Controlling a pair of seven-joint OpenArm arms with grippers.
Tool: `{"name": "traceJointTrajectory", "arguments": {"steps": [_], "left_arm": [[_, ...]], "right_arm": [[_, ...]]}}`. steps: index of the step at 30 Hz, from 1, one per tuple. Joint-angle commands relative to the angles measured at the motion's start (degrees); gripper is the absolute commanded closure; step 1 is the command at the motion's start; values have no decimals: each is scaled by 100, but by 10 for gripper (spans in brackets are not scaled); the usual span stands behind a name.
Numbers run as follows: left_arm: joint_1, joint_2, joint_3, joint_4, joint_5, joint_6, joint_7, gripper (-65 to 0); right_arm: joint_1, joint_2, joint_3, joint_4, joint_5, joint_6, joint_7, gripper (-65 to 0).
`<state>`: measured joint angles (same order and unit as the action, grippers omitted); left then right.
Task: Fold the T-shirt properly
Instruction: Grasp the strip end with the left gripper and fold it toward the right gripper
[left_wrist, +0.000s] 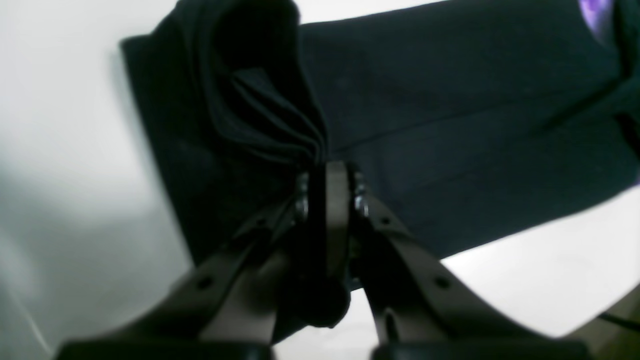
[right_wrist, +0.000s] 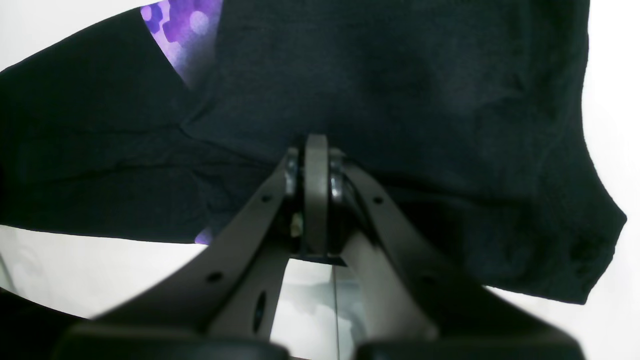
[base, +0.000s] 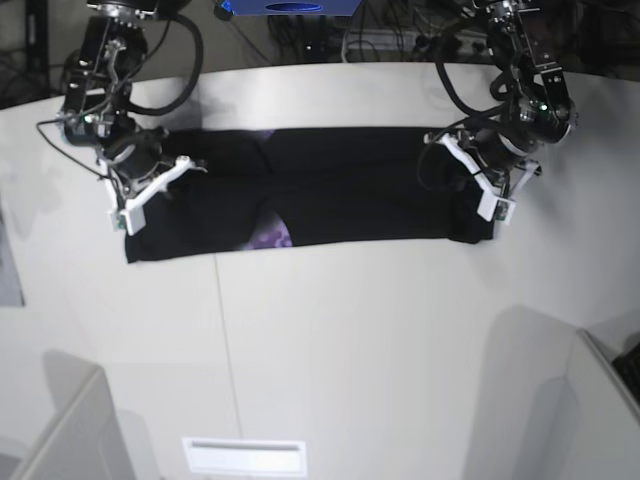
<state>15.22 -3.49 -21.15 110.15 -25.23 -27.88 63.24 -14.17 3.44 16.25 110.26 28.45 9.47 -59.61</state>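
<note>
Two grippers clamp the T-shirt (base: 340, 190), a long black band w/ purple print showing, lying across the white table (base: 350, 330). Left gripper (left_wrist: 330, 172) pinched tight on bunched folds; right gripper (right_wrist: 315, 145) closed on creased cloth well in from the edges.

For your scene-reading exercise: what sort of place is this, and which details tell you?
Probably a robotics lab or test bench: two robot arms, the left gripper and right gripper, pinch a black T-shirt on a plain white table, with cables behind.
</note>
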Motion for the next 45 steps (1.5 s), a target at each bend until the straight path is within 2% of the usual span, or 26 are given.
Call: {"name": "traceJointTrajectory", "arguments": {"steps": [1, 9, 16, 23, 30, 34, 36, 45], "left_arm": [[-50, 1, 97, 93, -110, 67, -113, 0], [-234, 186, 677, 84, -110, 331, -96, 0], [-340, 195, 1178, 67, -74, 340, -96, 0], [-489, 555, 1214, -180, -66, 340, -96, 0], [-604, 590, 1618, -373, -66, 348, -96, 0], [-621, 643, 1934, -373, -101, 849, -113, 0], [-648, 669, 2110, -373, -110, 972, -122, 0], [-779, 837, 2444, -461, -83, 990, -105, 0]], "right_arm": [[50, 29, 14, 91, 78, 24, 102, 0], [50, 29, 14, 91, 78, 24, 102, 0], [42, 29, 14, 82, 78, 24, 102, 0], [42, 29, 14, 82, 78, 24, 102, 0], [42, 38, 14, 82, 78, 24, 102, 0], [42, 38, 14, 82, 78, 24, 102, 0], [42, 47, 14, 82, 78, 24, 102, 0], [42, 47, 23, 73, 78, 24, 102, 0]]}}
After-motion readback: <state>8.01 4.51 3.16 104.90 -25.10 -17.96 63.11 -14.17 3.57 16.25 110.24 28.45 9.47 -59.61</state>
